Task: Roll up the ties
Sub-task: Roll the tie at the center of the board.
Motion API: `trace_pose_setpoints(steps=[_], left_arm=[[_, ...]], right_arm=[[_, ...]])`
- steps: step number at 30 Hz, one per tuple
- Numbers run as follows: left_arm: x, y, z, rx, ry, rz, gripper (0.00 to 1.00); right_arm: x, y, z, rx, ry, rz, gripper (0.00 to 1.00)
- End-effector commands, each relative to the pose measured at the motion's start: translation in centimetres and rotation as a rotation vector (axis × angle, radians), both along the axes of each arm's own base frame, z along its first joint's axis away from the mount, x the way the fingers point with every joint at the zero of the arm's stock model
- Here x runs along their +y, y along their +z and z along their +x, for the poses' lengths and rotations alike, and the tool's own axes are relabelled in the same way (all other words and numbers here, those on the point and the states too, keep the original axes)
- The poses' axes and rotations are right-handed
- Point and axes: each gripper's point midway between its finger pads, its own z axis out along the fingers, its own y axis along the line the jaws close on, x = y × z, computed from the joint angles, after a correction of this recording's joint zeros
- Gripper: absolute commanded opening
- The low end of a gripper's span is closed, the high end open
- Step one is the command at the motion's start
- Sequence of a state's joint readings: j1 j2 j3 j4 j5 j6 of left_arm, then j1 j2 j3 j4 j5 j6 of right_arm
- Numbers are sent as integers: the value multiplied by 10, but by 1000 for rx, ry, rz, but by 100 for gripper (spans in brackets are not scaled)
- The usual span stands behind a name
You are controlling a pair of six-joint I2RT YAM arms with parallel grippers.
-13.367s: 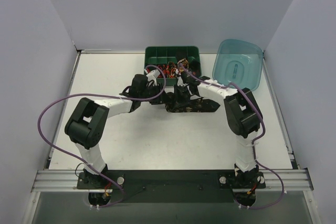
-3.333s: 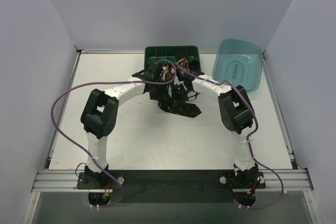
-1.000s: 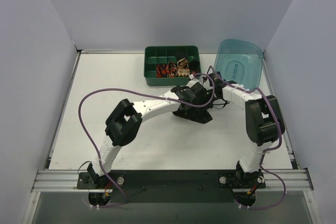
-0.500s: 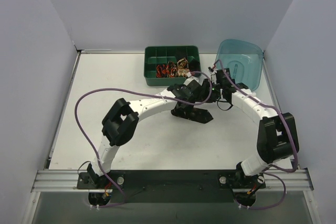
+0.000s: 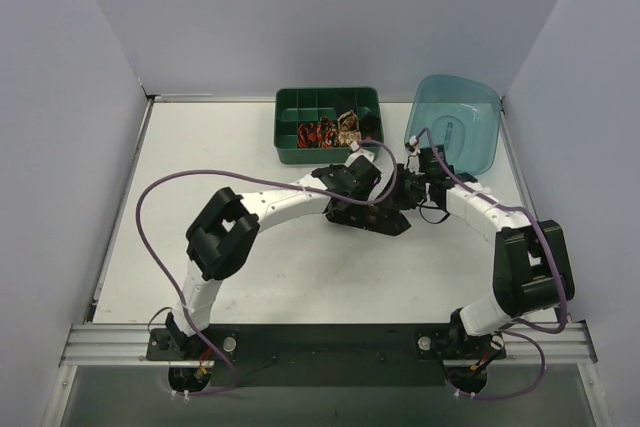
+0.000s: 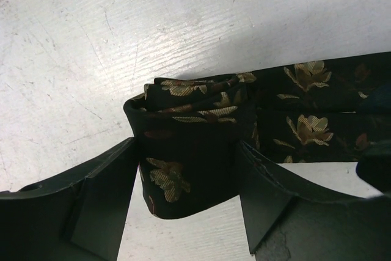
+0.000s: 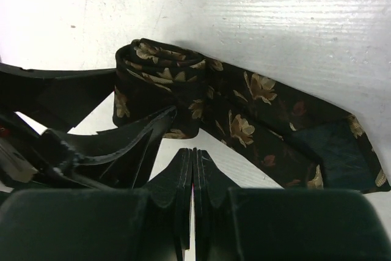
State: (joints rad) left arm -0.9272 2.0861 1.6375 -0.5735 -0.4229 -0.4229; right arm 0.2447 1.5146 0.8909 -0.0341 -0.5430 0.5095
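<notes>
One tie (image 5: 375, 220), black with gold flowers, lies mid-table with one end rolled into a coil (image 6: 186, 151). Its flat tail (image 6: 311, 114) runs off to the right. My left gripper (image 5: 357, 207) straddles the coil (image 7: 153, 84), and both fingers (image 6: 104, 203) press against its sides. The right gripper (image 5: 408, 193) hovers low just right of the coil. Its fingertips (image 7: 194, 154) are shut together, empty, just short of the tail (image 7: 287, 126). Small rolled ties (image 5: 327, 132) sit in the green tray.
The dark green compartment tray (image 5: 290, 105) stands at the back centre. A translucent teal tub (image 5: 462, 127) leans at the back right, close behind the right arm. Purple cables loop off both arms.
The left gripper has shifted a little left over the tie and its jaws have narrowed slightly. The right gripper rose toward the tub, then came back down beside the tie.
</notes>
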Motion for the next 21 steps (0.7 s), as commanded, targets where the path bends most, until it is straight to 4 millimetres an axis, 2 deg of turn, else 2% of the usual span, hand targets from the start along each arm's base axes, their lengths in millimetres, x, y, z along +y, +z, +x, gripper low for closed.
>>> trace_pose_setpoints(steps=[1, 5, 9, 10, 11, 12, 13, 14, 16, 17, 21], left_arm=[[-5, 32, 9, -34, 17, -144, 74], [14, 38, 21, -33, 51, -216, 76], [36, 41, 29, -29, 80, -290, 78], [35, 51, 32, -39, 69, -342, 78], [43, 41, 28, -17, 73, -341, 78], [51, 42, 33, -19, 86, -359, 79], [49, 50, 35, -28, 68, -410, 79], [55, 42, 32, -10, 69, -413, 79], [59, 50, 37, -18, 53, -480, 80], [63, 43, 34, -5, 54, -485, 80], [67, 45, 40, 4, 16, -588, 81]], right_arm=[[10, 12, 8, -42, 14, 90, 0], [16, 12, 14, -39, 24, 111, 0], [25, -6, 14, 19, 52, 92, 0], [27, -8, 15, 23, 58, 87, 0], [29, -11, 16, 29, 59, 82, 0], [34, -16, 14, 44, 72, 77, 0], [36, -19, 15, 45, 73, 68, 0], [38, -25, 13, 66, 78, 55, 0], [47, -25, 14, 66, 98, 50, 0], [49, -31, 15, 78, 96, 33, 0], [60, -33, 22, 81, 109, 16, 0]])
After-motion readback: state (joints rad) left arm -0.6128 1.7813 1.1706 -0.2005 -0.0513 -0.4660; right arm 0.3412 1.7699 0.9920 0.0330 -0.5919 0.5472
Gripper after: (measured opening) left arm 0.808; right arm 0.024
